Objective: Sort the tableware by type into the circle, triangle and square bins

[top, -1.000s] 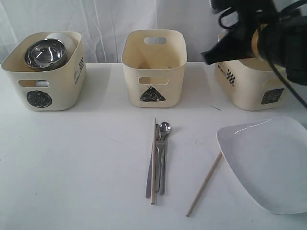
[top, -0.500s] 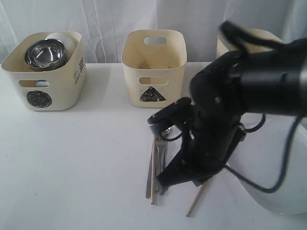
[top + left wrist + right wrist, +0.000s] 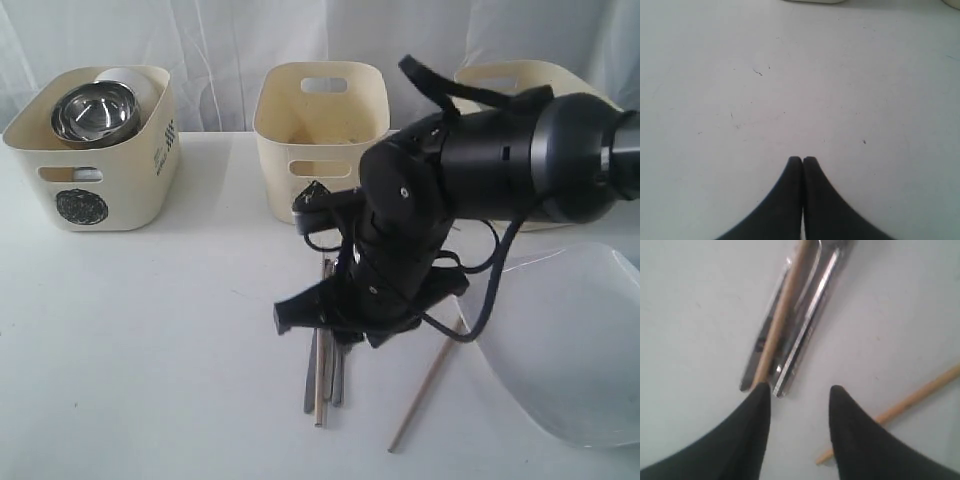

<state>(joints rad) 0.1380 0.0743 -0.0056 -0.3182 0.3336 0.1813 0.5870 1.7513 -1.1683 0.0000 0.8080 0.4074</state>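
Observation:
A bundle of steel cutlery (image 3: pixel 338 377) with one wooden chopstick (image 3: pixel 319 385) on top lies at the table's middle, half hidden under my right arm (image 3: pixel 440 200). In the right wrist view my right gripper (image 3: pixel 800 389) stands open just above the near ends of the cutlery handles (image 3: pixel 805 335) and that chopstick (image 3: pixel 782 315), holding nothing. The second chopstick (image 3: pixel 920 395) lies apart to one side, also seen as a loose chopstick (image 3: pixel 425 390). The white plate (image 3: pixel 570 350) rests at the right. My left gripper (image 3: pixel 803 159) is shut over bare table.
The circle bin (image 3: pixel 95 195) at back left holds a steel bowl (image 3: pixel 95 110) and a white bowl (image 3: pixel 128 78). The triangle bin (image 3: pixel 320 130) stands at back centre. The square bin (image 3: pixel 500 78) is mostly hidden behind my right arm.
My right arm has swung down from above the square bin to over the cutlery bundle, and its jaws have opened. The left gripper has stayed still.

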